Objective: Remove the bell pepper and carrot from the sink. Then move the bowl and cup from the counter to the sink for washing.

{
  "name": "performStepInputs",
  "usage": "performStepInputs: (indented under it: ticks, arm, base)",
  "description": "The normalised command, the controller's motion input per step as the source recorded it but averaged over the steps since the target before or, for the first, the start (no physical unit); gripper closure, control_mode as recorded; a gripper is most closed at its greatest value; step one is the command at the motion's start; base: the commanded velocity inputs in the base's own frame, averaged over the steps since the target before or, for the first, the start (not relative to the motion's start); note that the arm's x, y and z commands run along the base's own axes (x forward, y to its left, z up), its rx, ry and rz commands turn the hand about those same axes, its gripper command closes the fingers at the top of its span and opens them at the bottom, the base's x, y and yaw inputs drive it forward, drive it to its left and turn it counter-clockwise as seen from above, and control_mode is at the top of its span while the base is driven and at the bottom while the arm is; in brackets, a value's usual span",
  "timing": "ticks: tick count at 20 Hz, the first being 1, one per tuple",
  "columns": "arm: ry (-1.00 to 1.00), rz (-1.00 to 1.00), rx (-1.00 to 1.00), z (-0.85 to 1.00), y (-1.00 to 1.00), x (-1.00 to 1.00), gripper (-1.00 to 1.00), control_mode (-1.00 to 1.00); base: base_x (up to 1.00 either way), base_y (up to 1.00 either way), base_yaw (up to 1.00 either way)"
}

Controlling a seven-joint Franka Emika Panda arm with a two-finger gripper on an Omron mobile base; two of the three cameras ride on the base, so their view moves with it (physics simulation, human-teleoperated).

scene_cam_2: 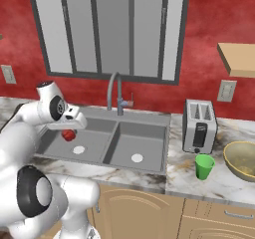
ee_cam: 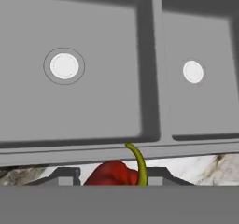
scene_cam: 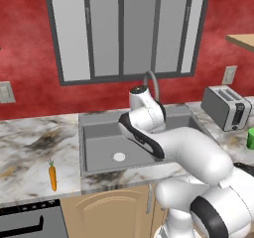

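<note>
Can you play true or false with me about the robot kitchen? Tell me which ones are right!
1. The carrot is lying in the sink. False: it lies on the counter, left of the sink.
2. The pincer holds the red pepper. True: the pepper sits between its fingers above the left basin.
3. The green cup is in the sink. False: it stands on the counter in front of the toaster.
4. The bowl is on the counter, right of the cup. True.
5. The toaster stands left of the sink. False: it stands on the sink's right.
</note>
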Motion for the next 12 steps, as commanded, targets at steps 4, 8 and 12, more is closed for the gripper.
performStepInputs:
  ticks: [4,8,12]
  arm:
    - [0.02,-0.05,0.0,0.09,0.57,0.06,1.0,-1.0]
    - [0.04,-0.01,0.0,0.09,0.56,0.07,1.0,-1.0]
    - [0.0,0.0,0.0,0.07,0.55,0.0,1.0,-1.0]
  base:
    - [0.0,0.0,0.0]
    - [0.0,0.0,0.0]
    - [0.0,0.0,0.0]
